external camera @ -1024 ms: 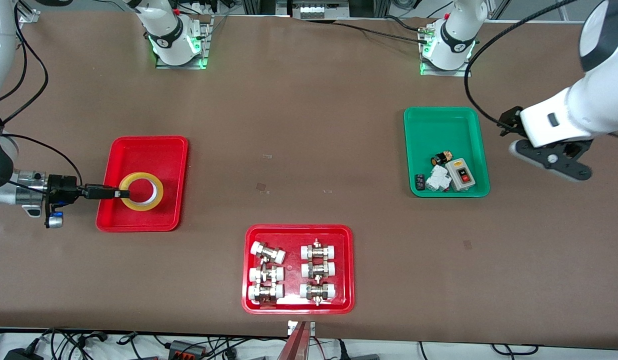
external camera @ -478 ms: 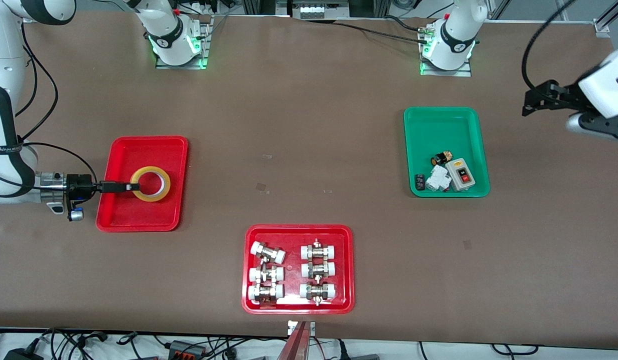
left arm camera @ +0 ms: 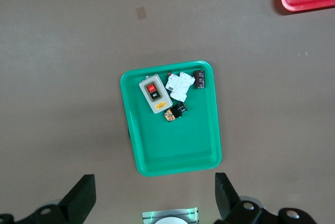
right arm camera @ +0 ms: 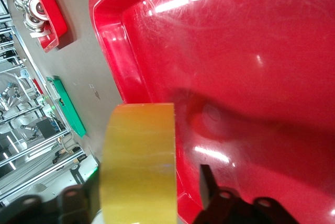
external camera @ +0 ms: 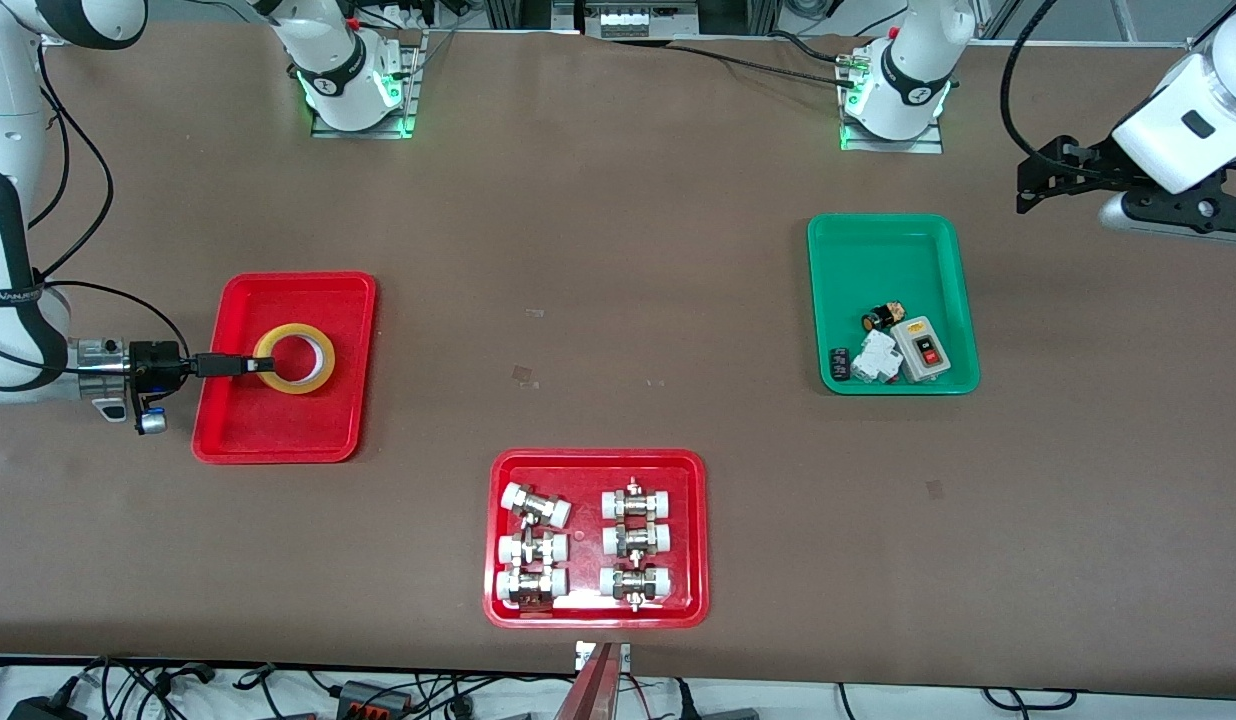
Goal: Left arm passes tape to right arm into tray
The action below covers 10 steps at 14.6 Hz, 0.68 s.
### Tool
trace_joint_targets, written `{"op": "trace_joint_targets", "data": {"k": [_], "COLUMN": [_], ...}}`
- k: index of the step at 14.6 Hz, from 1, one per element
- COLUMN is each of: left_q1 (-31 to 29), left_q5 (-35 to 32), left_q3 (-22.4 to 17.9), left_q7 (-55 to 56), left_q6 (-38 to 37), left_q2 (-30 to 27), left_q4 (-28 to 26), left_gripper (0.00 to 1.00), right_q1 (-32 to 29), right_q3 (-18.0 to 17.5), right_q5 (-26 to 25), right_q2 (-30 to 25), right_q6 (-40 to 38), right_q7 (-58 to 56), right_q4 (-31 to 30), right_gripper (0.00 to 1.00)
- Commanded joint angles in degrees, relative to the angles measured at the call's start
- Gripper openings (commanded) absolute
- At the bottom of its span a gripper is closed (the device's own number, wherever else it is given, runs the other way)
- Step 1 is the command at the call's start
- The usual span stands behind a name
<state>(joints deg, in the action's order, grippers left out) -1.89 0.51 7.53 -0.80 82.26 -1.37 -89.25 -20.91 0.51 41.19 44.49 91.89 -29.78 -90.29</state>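
- My right end effector (external camera: 250, 366) has just let go. A second ago it was clamped on the wall of the tape (external camera: 295, 362). Now its fingers stand apart, and in the right wrist view the one finger I can see (right arm camera: 205, 182) is clear of the yellow roll, with red floor showing between them.
- The tape is inside the tray (external camera: 240, 435), about the middle of it. It has drifted a little within the tray over the last second, slightly farther from the front camera. It looks set down on the tray floor, but I cannot be sure from here that it lies fully flat.
- My right end effector still reaches in over the tray's rim at the right arm's end, fingertips over the roll's near wall.
- My left end effector (left arm camera: 153, 179) is wide open and holds nothing. That arm has swung up and away, well apart from the tray, toward the left arm's end of the bench, where it waits.
- I judge the handover and drop as good as done. What remains is to draw my right fingers back without dragging the roll along.
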Motion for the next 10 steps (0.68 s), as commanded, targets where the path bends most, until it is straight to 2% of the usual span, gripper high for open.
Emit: {"op": "trace_joint_targets", "data": {"k": [1, 5, 7, 10], "left_q1": [-0.75, -1.1, -0.92, -1.88], "left_q5": [2.82, 2.65, 1.25, 0.19], "left_q3": [-0.14, -1.02, -1.2, -1.2], "left_q7": [-0.86, -1.4, -0.87, -0.43], "left_q6": [-0.08, 0.88, 5.26, 6.68], "left_q2": [-1.79, -1.61, -1.35, -0.48], "left_q4": [-1.37, -0.4, -0.49, -0.14], "left_gripper": [1.0, 1.0, 1.0, 1.0], "right_q1": [-0.01, 1.48, 1.75, 4.11], "right_q3": [-1.13, -1.13, -1.13, -1.04], "right_q5": [-1.46, -5.68, -5.95, -11.99], "right_q2": [-0.99, -1.25, -1.77, -4.75], "right_q6": [-0.31, 5.56, 7.07, 9.35], "right_q7": [-0.98, -5.27, -6.34, -6.25], "right_q4": [-1.64, -3.75, -4.37, -4.37], "right_gripper": [1.0, 1.0, 1.0, 1.0]}}
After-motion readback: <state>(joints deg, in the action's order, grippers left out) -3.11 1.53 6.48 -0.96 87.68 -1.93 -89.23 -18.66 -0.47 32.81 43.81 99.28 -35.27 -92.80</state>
